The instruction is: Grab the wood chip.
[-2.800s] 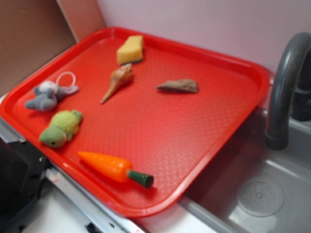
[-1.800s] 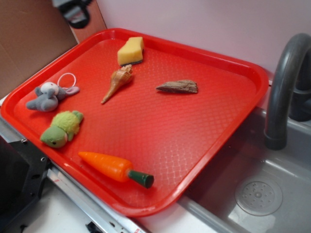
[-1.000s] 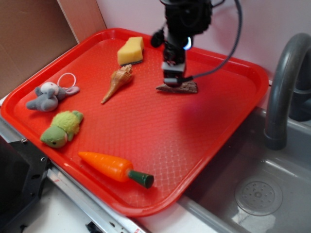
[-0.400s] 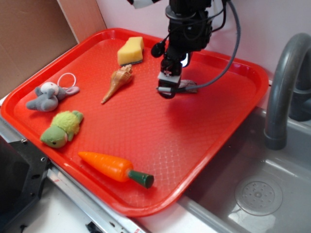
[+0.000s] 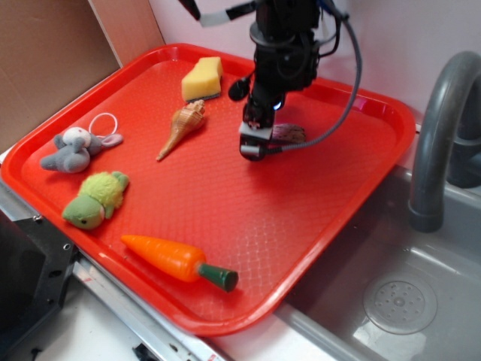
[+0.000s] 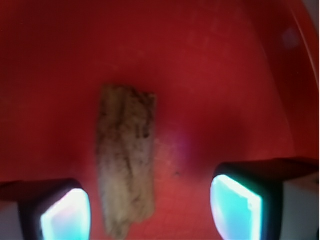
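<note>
Item: wood chip [image 6: 125,160], flat, rough, brown-grey, lying on the red tray [image 5: 225,210] in its far right quarter, partly hidden in the exterior view behind the pincer [image 5: 253,147]. Pincer: low over the tray, open, gripping nothing; in the wrist view both fingertips [image 6: 235,200] showed with red tray between them, the chip running lengthwise up the frame between the two but set much nearer the left fingertip than the right, its near end just beside that left pad; contact between them could not be judged. Step in hand, as judged: final lowering and closing on the chip. Handling notes: the chip looked thin and lay flat, so the tips would need to reach the tray surface before closing or they may ride over it; the closing axis already crossed the chip's narrow width, which suited the grasp; a small sideways shift to centre the chip would help, otherwise the left tip may land on it or nudge it aside, and the uneven closing may turn it. Other items on the tray, all well apart from the chip: seashell [image 5: 182,128], yellow sponge [image 5: 201,78], grey plush mouse [image 5: 75,147], green plush turtle [image 5: 95,198], toy carrot [image 5: 178,261]. Adjacent: sink [image 5: 406,301] and dark faucet [image 5: 440,143] to the right.
</note>
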Robot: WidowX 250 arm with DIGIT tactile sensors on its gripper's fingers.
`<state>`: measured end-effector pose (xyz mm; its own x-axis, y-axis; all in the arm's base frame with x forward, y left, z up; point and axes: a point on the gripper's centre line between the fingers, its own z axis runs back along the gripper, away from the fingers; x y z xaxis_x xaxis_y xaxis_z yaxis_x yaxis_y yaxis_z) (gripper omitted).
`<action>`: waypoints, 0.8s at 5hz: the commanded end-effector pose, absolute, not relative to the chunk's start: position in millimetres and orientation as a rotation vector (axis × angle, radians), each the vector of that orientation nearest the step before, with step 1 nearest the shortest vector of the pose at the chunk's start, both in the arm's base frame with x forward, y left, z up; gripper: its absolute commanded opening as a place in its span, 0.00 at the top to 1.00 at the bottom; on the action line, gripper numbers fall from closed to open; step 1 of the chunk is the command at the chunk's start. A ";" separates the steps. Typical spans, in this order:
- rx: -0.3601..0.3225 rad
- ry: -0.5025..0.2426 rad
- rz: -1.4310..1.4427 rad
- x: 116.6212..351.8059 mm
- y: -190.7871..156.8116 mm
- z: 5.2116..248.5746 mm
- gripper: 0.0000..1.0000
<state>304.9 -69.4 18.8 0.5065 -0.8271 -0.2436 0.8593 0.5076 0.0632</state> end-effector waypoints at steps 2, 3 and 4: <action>0.225 0.078 -0.877 302.2 -74.5 42.2 1.00; 0.246 -0.020 -0.686 305.3 -62.6 86.3 1.00; 0.289 -0.085 -0.424 298.1 -48.8 132.7 1.00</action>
<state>296.5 -42.1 112.8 0.9029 -0.4253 -0.0622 0.4252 0.8626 0.2740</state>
